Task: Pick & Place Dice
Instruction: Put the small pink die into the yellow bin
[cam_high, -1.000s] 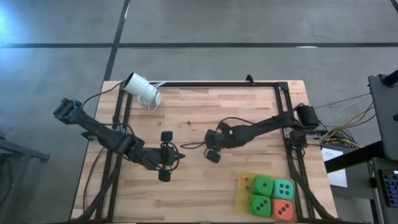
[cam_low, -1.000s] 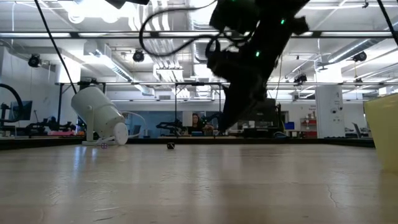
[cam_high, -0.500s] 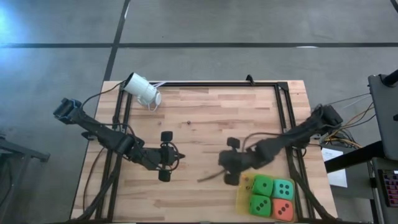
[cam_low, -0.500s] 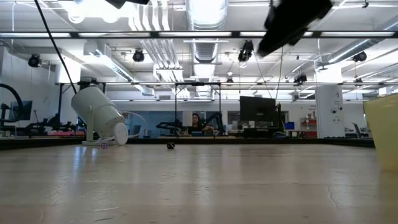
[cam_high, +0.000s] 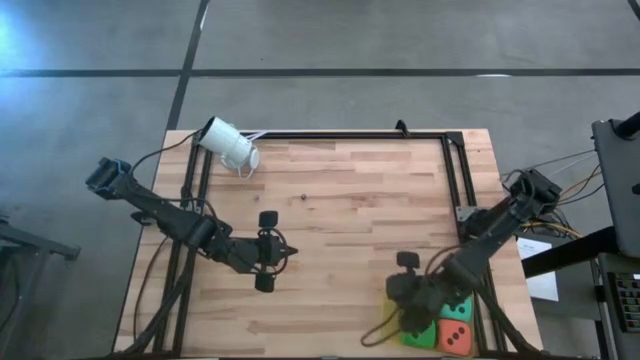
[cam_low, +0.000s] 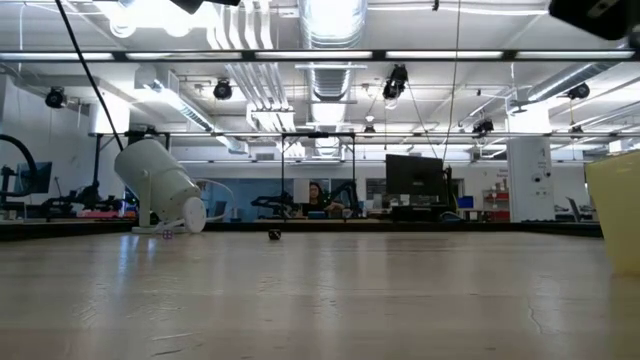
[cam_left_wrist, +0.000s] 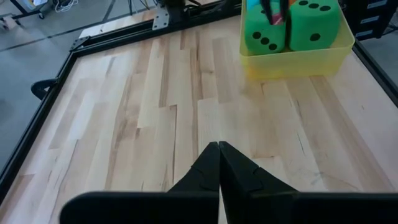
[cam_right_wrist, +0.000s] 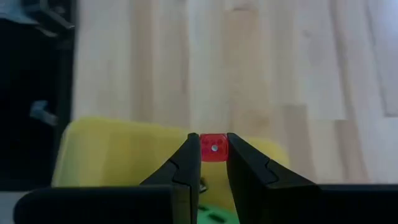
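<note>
My right gripper is shut on a tiny red die with a pale pip. It hangs above the left part of the yellow tray at the table's near right. In the tray lie larger soft dice: green ones, a teal one and an orange-red one. In the high view the right gripper covers much of the green dice. My left gripper is shut with nothing in it. It hovers over the table's middle left and points toward the tray. My right gripper pinches the tiny red die by two opposite faces between its two fingertips. The fingers slant steeply down from above. The die is lifted clear, above the yellow tray's rim.
A white cylindrical device lies at the far left corner. Black frame rails run along the table's far, left and right sides. A small dark speck lies on the bare wood in the middle. The tray's wall shows at the low view's right edge.
My right gripper has swung from the table's middle toward the near right corner and risen, passing out of the low view's centre. It now hangs over the yellow tray and has rolled somewhat on the way.
</note>
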